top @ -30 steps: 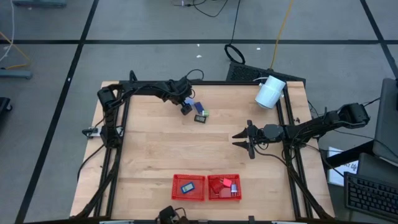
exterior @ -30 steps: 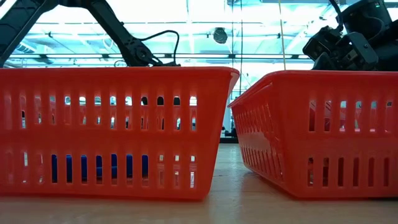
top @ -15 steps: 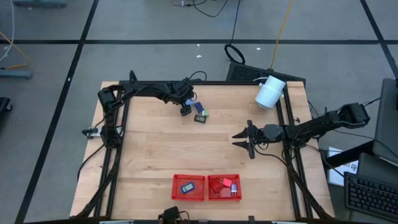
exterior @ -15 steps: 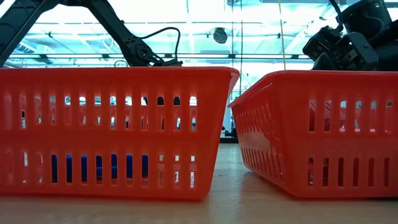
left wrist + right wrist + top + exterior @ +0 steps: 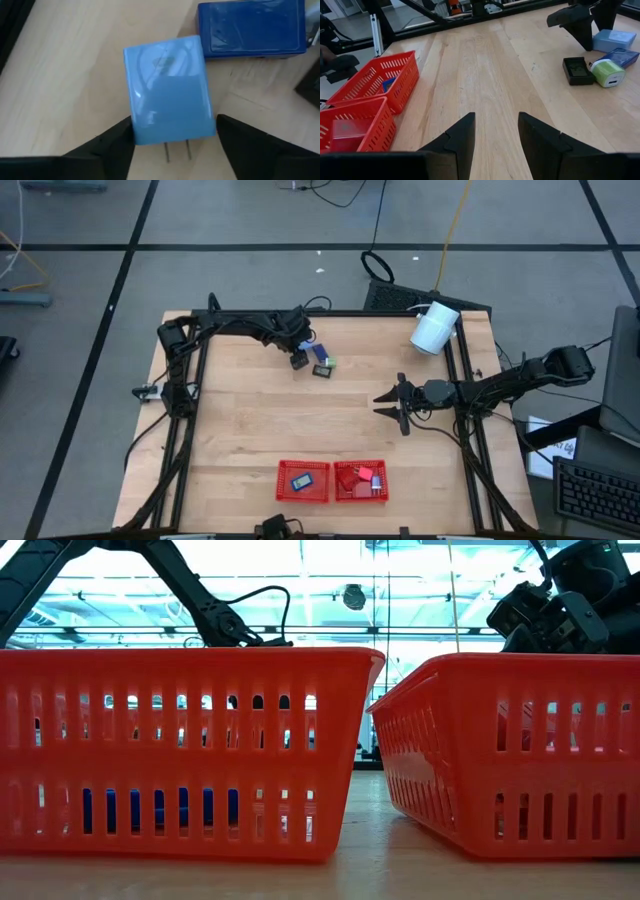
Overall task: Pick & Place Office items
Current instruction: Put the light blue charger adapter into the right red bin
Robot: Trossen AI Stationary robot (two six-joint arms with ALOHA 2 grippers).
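- Light blue charger (image 5: 169, 90) flat near the table's (image 5: 240, 430) far edge, beside a dark blue block (image 5: 251, 27).
- Left gripper (image 5: 172, 137) now narrowing onto its sides, barely touching; grab looks imminent, not secured.
- Right gripper (image 5: 496, 132) idle near right edge, partly spread, empty.

A pale wooden tabletop (image 5: 260, 420) carries two red mesh trays (image 5: 303, 481) set side by side at its near edge. A large white cylinder (image 5: 434, 328) lies at the far right corner. Beyond it, cables (image 5: 377, 265) trail over grey floor tiles (image 5: 90, 290).
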